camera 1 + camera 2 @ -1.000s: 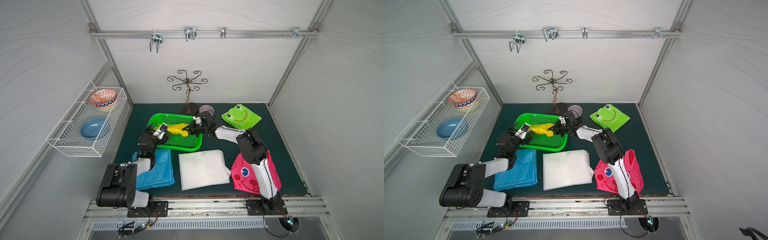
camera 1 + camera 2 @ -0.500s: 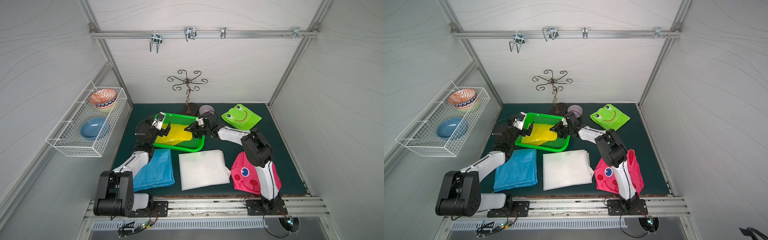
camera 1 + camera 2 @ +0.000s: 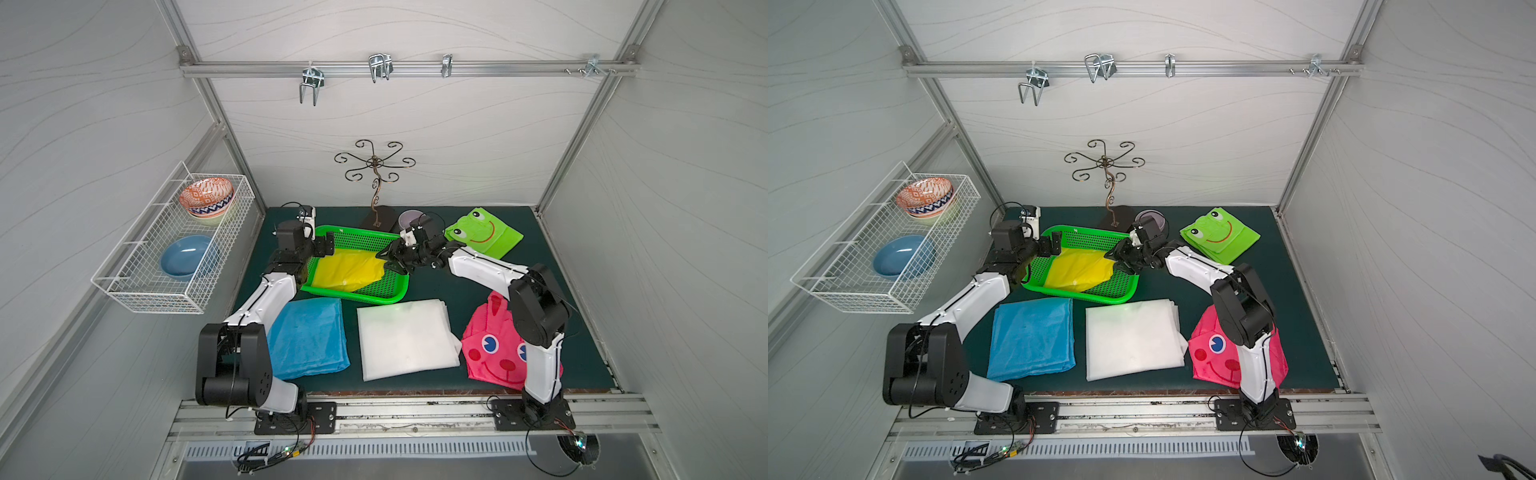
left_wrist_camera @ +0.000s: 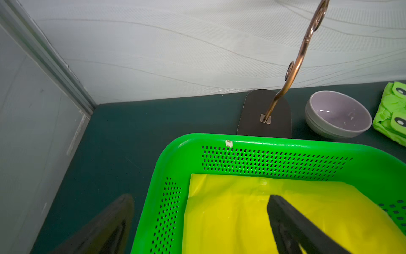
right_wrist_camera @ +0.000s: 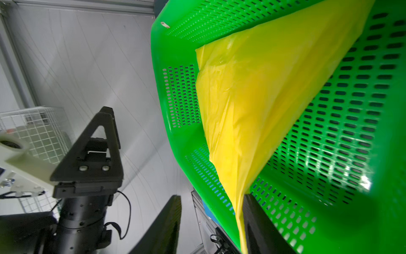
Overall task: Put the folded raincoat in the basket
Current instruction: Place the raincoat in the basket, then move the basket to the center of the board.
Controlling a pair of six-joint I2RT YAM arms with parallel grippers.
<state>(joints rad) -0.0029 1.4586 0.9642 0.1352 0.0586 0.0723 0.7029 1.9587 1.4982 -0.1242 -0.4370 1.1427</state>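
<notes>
Now | raincoat: yellow, glossy, flat-folded | lies inside green basket

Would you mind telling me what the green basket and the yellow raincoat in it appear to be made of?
The basket looks like glossy moulded plastic: highlights on its rolled rim, regular punched slots. The raincoat seems thin plastic film, smooth, faintly shiny, finely creased; coated fabric remains possible.

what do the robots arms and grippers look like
The left arm and right arm have white link shells, bulky black joint housings and thin black cables along them. The left gripper and right gripper are black, with flat tapering fingers; the left one's frame is triangular.
</notes>
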